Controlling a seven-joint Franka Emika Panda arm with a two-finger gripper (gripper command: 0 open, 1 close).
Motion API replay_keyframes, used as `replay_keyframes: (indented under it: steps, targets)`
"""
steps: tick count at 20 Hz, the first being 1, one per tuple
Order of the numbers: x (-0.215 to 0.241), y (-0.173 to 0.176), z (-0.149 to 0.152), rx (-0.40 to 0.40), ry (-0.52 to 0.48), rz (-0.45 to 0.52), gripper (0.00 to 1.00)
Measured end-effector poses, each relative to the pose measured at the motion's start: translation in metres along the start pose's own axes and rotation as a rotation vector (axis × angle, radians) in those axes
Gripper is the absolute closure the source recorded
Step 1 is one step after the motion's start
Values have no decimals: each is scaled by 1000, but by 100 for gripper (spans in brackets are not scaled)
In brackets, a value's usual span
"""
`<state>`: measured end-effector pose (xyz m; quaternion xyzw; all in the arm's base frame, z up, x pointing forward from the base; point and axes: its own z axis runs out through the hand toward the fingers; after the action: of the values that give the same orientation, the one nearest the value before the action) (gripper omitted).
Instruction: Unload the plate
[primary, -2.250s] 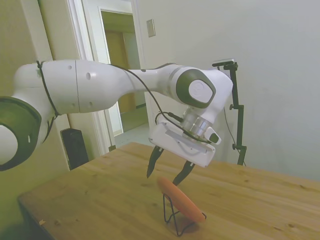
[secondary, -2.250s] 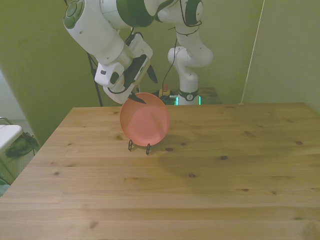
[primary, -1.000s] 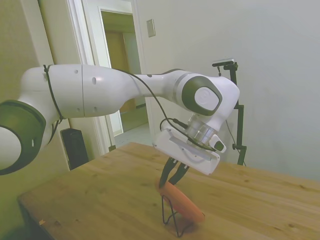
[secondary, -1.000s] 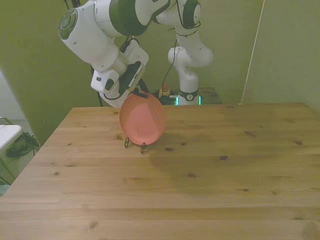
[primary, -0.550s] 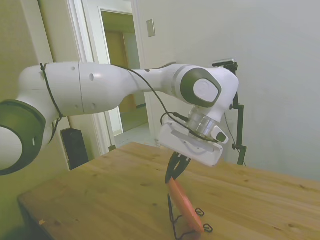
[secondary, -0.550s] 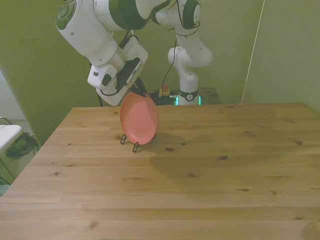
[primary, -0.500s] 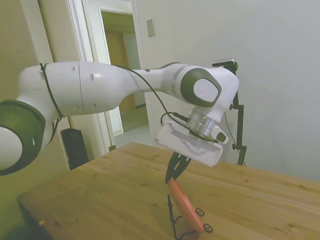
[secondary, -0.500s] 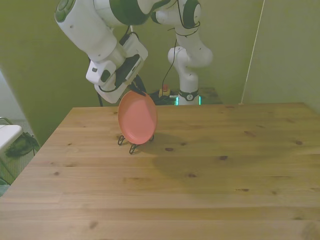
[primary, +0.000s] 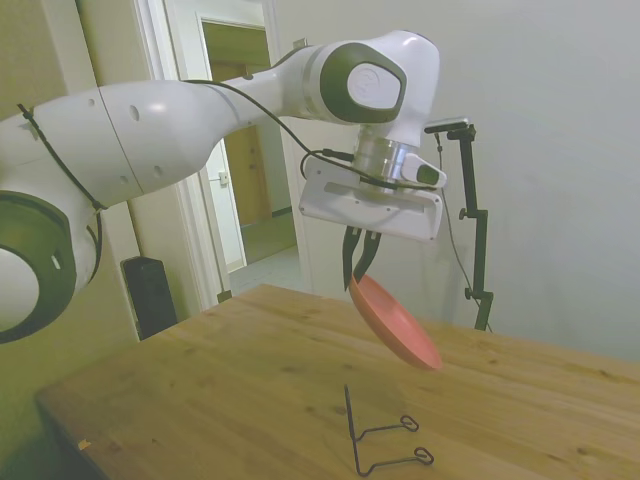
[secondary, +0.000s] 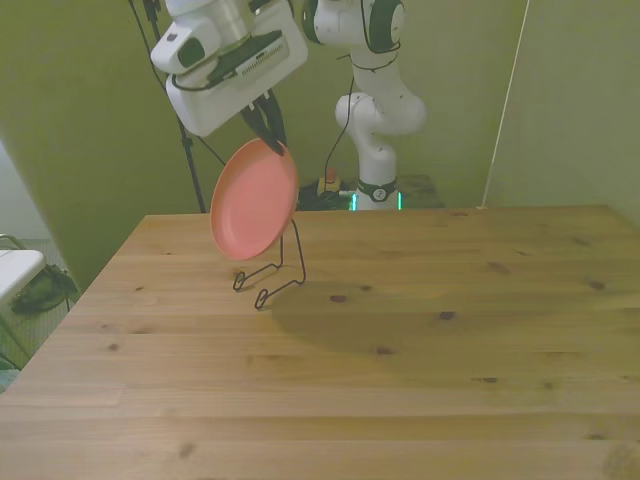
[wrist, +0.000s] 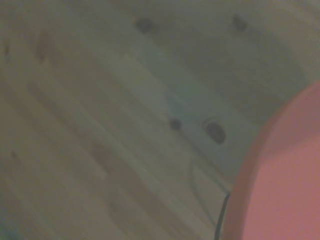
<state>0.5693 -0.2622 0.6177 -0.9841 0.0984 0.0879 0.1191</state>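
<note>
Gripper (primary: 358, 277) of the white robot arm (primary: 180, 120) pinches the top rim of the plate (primary: 397, 322), its two dark fingers (secondary: 268, 125) pressed together on that edge. Held this way, the salmon-pink plate hangs in the air above the wooden table (primary: 230, 395), tilted at a slant, with its upper edge in the gripper and its lower edge free. From the side view it appears nearly edge-on, sloping down and away from the fingers. From the front view the round plate (secondary: 254, 200) shows its broad face toward the camera, hanging below the white gripper body (secondary: 232, 68).

Under the plate, a thin black wire stand (primary: 378, 443) sits on the table with nothing in it. The plate is clear of the stand, lifted above it. In the front view the wire stand (secondary: 272, 275) stands just below and slightly to the front view's right of the plate's lower edge.

The blurred wrist view shows part of the pink plate (wrist: 280, 185) against the wood grain of the table (wrist: 100, 125).
</note>
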Motion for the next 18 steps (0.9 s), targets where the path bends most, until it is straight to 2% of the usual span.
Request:
replay_keyframes:
  steps: [2,5,7,10,15,18]
  targets:
    - [20,-28,1,-19,61,87,100]
    - [61,-75,19,-38,163,191,100]
    - [89,-105,39,-60,238,249,100]
    - [127,-137,85,-119,337,325,100]
    - [162,-149,176,-266,459,447,100]
    - [164,-141,210,-342,478,523,100]
